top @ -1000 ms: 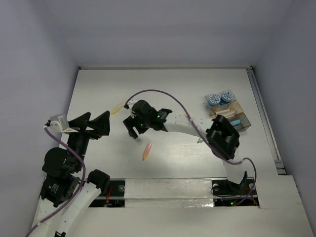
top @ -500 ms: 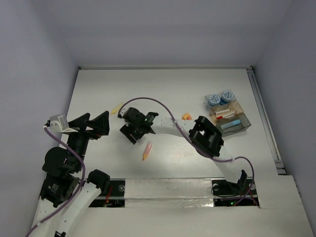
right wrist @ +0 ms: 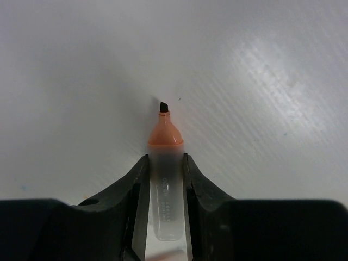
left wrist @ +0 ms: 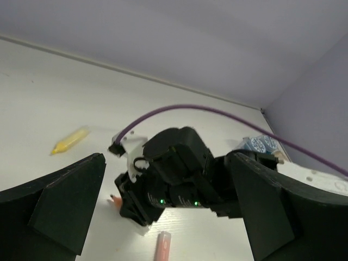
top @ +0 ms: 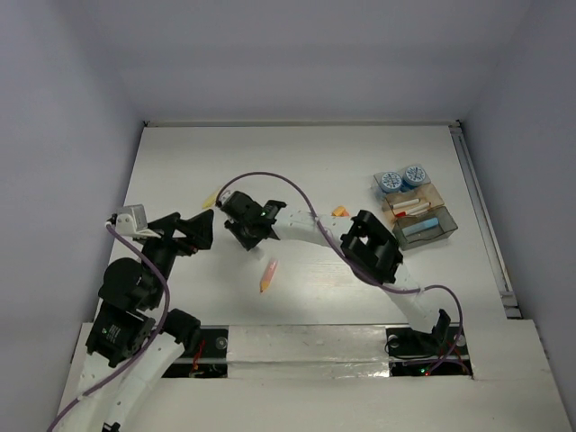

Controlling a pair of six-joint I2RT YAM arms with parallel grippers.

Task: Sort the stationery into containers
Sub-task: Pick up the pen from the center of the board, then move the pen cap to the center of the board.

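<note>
— White table (top: 360,162), lilac walls. The right gripper (right wrist: 166,185)?
— Pinching an orange-tipped marker (right wrist: 165,163) (nib pointing sideways), mid-table, well apart from the trays (top: 419,216).
— The left gripper (top: 187,225)?
— Spread wide.

Seen from above, on the table (top: 297,162) the right gripper (top: 241,236) sits at 9 o'clock from the middle, with a marker (right wrist: 165,136) between its fingers (right wrist: 197,182), tip pointing sideways. The left gripper (top: 187,225) is just beside it at 9 o'clock. One loose pen (top: 213,196) lies at 10 o'clock from the right gripper, and another pen (top: 267,275) lies at 5 o'clock from it. A stub (top: 339,212) lies at 3 o'clock, between that gripper and the trays (top: 434,192), which stand together near the table's 3 o'clock edge with pieces lying in them. Two pots (top: 401,178) stand side by side just beyond the trays, at their 12 o'clock.
</note>
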